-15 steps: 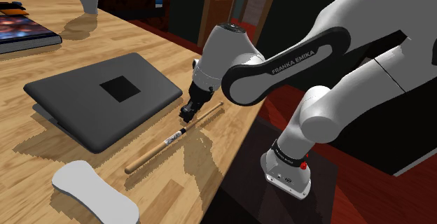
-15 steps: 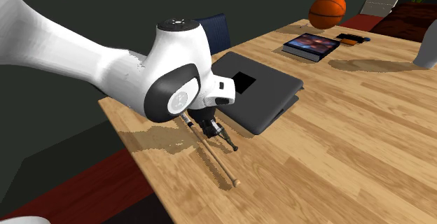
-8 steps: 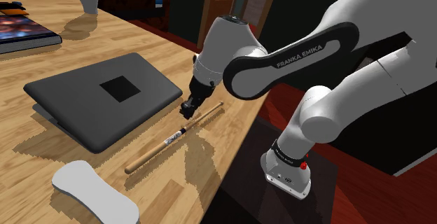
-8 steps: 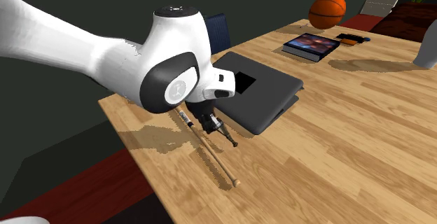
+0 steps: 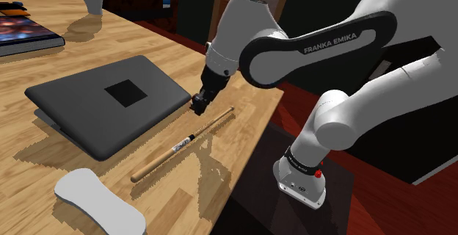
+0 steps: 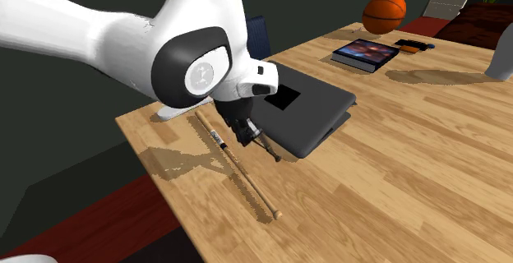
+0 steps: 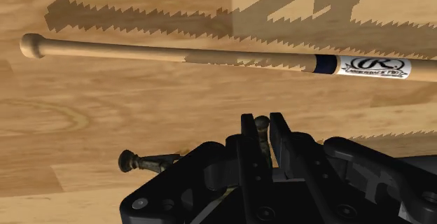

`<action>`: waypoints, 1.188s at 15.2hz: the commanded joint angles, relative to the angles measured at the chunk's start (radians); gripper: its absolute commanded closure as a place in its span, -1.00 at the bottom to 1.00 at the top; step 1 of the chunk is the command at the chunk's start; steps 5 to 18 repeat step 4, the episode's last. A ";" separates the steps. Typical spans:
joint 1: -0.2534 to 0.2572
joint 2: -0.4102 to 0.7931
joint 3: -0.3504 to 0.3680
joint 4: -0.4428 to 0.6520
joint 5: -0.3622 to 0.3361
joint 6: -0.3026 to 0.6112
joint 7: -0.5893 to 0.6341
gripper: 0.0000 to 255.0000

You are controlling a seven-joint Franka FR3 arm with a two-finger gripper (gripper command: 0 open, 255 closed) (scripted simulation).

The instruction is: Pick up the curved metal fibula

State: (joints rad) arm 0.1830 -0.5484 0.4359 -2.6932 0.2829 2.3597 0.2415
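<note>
Fibula (image 7: 149, 163) in hand (image 7: 261, 126) — arm (image 5: 323, 46) lettering "FRANKA EMIKA"

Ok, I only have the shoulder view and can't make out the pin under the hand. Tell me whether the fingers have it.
Observer: Yes. In the wrist view the gripper is shut on the dark fibula, with one knobbed end clasped between the fingers and the other sticking out sideways.
Operator: Check it against the bat.
Observer: In the second exterior view the fibula hangs under the gripper, beside the wooden bat and apart from it.
</note>
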 commanded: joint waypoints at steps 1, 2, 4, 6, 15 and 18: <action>0.000 -0.017 -0.006 0.017 -0.003 -0.034 0.001 1.00; 0.000 -0.024 -0.010 0.026 -0.005 -0.050 0.001 1.00; 0.000 -0.026 -0.011 0.027 -0.005 -0.053 0.001 1.00; 0.000 -0.026 -0.011 0.027 -0.005 -0.053 0.001 1.00; 0.000 -0.026 -0.011 0.027 -0.005 -0.053 0.001 1.00; 0.000 -0.026 -0.011 0.027 -0.005 -0.053 0.001 1.00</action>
